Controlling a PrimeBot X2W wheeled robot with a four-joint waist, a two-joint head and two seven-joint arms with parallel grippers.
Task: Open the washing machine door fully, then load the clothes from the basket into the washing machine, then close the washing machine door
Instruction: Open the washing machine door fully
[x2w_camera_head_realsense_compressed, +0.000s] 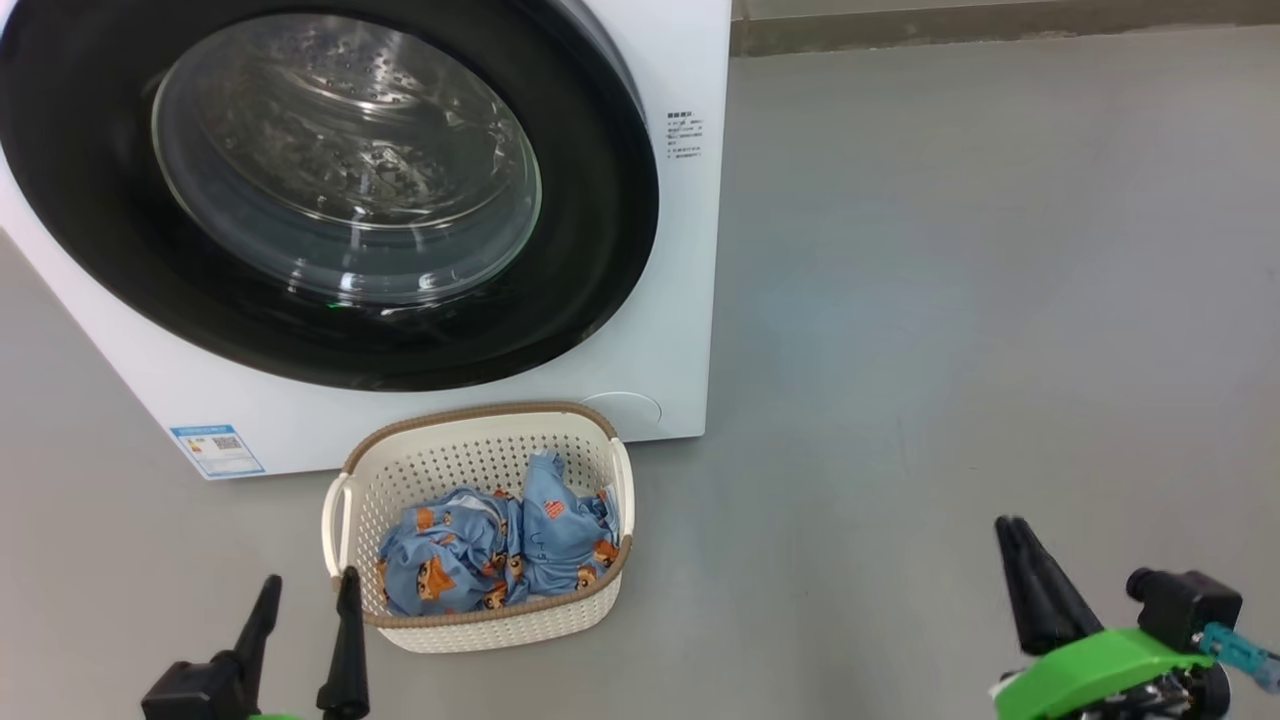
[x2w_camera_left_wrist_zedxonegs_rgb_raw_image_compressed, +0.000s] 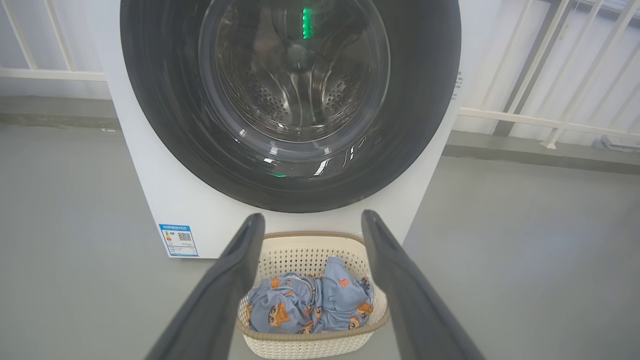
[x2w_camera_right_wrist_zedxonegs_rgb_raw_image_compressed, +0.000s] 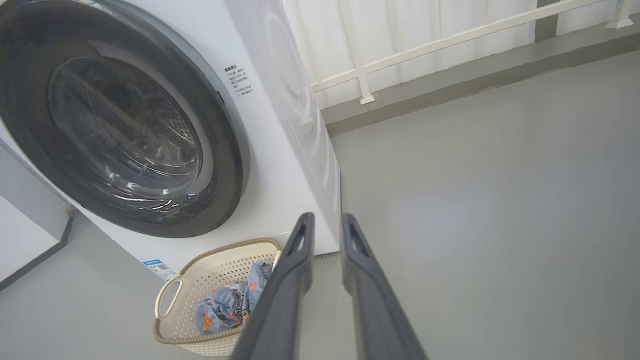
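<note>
My left fingers (x2w_camera_head_realsense_compressed: 348, 600) stand wide apart with nothing between them, high over the grey floor (x2w_camera_head_realsense_compressed: 950, 300). The basket (x2w_camera_head_realsense_compressed: 480, 412) sits just ahead of them. From the head view, my inner left finger's tip is just beside the basket's near left corner, but it hangs higher and does not touch. Along my left wrist, the basket shows in the gap between the two fingers.

My right fingers (x2w_camera_head_realsense_compressed: 1020, 560) are drawn nearly together, with only a narrow gap, and grip nothing. They hang well to the right of the basket, over bare floor.

The cream perforated basket stands on the floor, right against the foot of the white washing machine (x2w_camera_head_realsense_compressed: 680, 300), below its door. In it lie the clothes (x2w_camera_head_realsense_compressed: 500, 550), crumpled light-blue fabric with orange-brown bears, bunched toward the near side.

The washing machine door (x2w_camera_head_realsense_compressed: 600, 200) is closed flat against the front. Through its glass bowl I see the perforated steel drum. A blue sticker (x2w_camera_head_realsense_compressed: 217, 450) sits at the machine's lower left corner.
</note>
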